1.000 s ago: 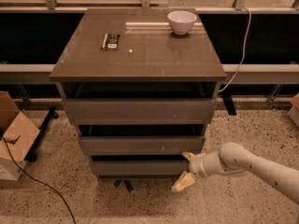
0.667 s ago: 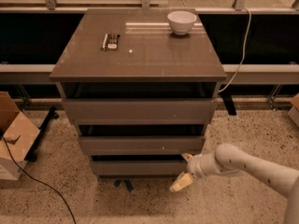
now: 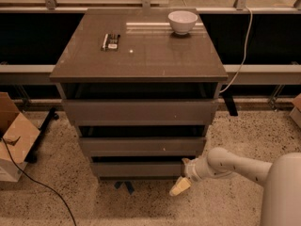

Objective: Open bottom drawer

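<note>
**Cabinet top and what is carried on it**

A glossy brown tabletop (image 3: pixel 155 62) is seen from above. A white bowl (image 3: pixel 183 21) is set near its back right corner. A small dark flat object (image 3: pixel 111 41) is laid toward the back left corner. Low beneath the front right corner, the gripper (image 3: pixel 182 174) is held at the right end of the bottom drawer (image 3: pixel 136 168), with its fingers spread apart.
</note>
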`<state>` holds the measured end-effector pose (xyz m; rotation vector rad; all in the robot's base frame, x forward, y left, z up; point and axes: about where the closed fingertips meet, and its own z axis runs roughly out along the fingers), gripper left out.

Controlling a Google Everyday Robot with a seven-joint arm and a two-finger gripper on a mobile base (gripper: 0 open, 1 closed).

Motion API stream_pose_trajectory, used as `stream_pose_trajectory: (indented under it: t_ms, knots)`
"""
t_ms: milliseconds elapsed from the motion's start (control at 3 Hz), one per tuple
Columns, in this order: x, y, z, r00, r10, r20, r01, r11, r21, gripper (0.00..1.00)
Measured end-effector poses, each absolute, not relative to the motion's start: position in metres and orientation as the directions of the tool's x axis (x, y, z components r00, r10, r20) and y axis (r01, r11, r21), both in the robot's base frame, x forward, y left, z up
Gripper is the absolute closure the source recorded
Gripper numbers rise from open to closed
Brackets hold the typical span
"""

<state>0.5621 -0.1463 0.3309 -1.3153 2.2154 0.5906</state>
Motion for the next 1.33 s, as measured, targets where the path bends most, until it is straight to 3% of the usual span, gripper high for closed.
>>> stream_pose_trajectory:
  t_ms: [1333]
  knots:
    - [0.585, -0.14, 0.262, -0.362, -0.79, -0.494, -0.916, 0.4, 0.031, 0.0]
